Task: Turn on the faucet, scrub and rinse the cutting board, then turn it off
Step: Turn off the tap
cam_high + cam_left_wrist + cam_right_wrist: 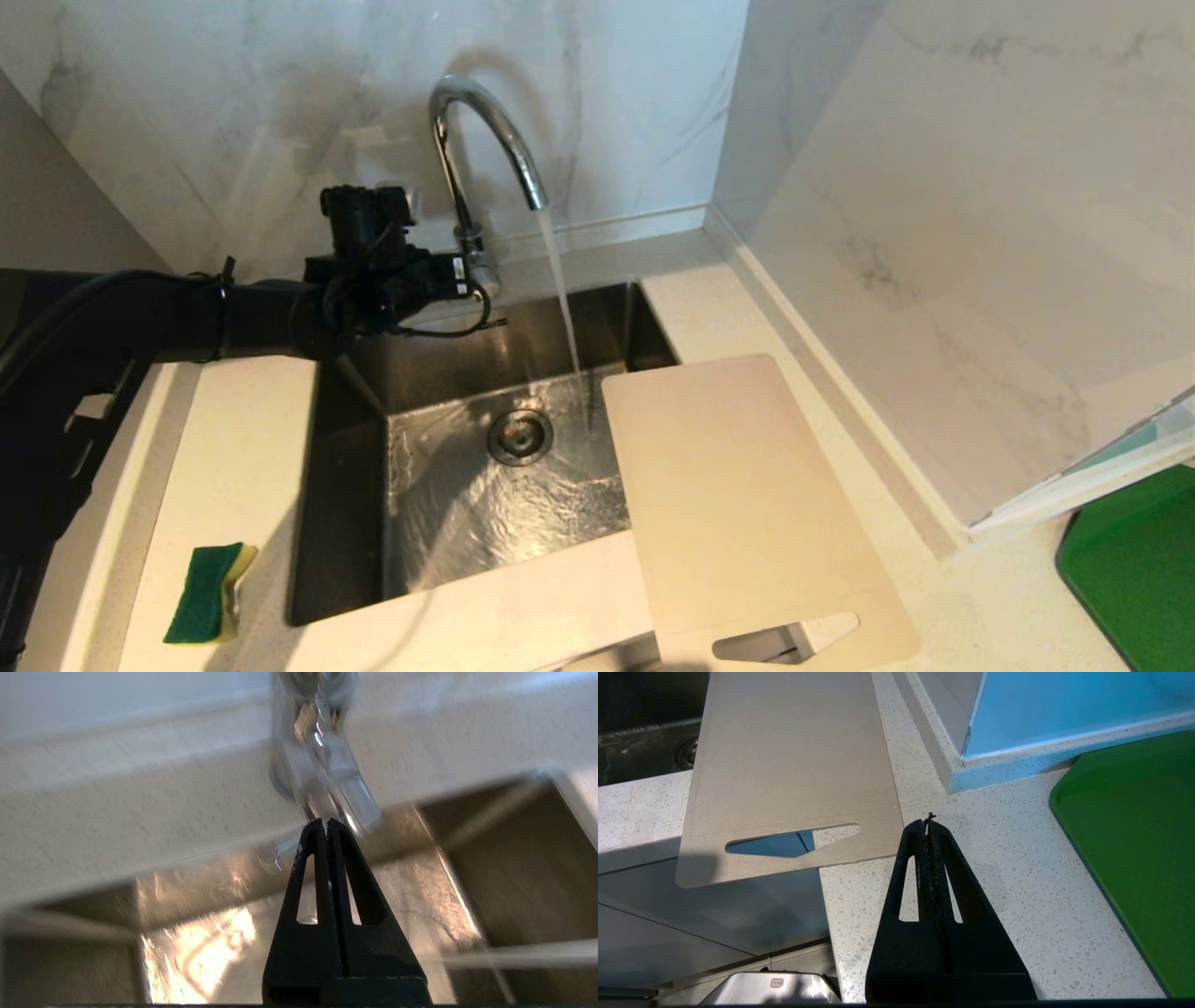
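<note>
Water's running from the faucet (485, 131); my left pincer (325, 822) sits closed at its base, right pincer (929, 823) closed beside the board (789, 760).

Water is seen running from the faucet (485, 140) into the sink (448, 373), landing just beside the drain (520, 436) toward 3 o'clock. The left claw (471, 271) is held at the faucet's base, reached in from 9 o'clock. The cutting board (747, 504) is laid at 4 o'clock of the drain, one corner overhanging the sink, its handle slot past the bench (243, 448) edge. A green-and-yellow sponge (207, 594) is lying at 8 o'clock. A green mat (1134, 560) is seen at the far 3 o'clock edge.
</note>
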Controlling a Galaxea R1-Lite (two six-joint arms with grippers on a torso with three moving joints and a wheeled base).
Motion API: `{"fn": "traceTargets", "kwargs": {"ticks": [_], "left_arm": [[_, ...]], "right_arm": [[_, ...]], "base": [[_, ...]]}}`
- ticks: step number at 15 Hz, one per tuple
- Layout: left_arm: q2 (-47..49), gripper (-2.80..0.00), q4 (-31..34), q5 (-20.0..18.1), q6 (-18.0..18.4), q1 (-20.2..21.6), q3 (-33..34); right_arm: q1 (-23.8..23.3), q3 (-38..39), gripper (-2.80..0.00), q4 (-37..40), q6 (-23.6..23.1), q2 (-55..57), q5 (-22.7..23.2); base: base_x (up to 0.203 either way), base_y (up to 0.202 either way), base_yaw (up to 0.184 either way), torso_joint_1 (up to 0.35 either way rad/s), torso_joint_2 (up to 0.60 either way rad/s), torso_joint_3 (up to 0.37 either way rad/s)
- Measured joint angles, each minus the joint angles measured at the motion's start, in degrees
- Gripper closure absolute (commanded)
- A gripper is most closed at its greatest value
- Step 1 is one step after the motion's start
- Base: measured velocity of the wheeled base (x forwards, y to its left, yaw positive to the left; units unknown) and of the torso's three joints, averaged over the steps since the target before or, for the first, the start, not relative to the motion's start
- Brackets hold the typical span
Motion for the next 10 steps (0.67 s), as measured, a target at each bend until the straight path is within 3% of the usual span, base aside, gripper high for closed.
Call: {"fn": "traceTargets", "kwargs": {"ticks": [10], "left_arm": [[-0.3,0.0,1.8,-0.8,-0.5,0.0,0.1]], "right_arm": [[0.0,0.0,0.0,0.0,0.0,0.0,0.0]], "base": [[0.0,0.0,0.0,0.0,0.0,0.0]]}}
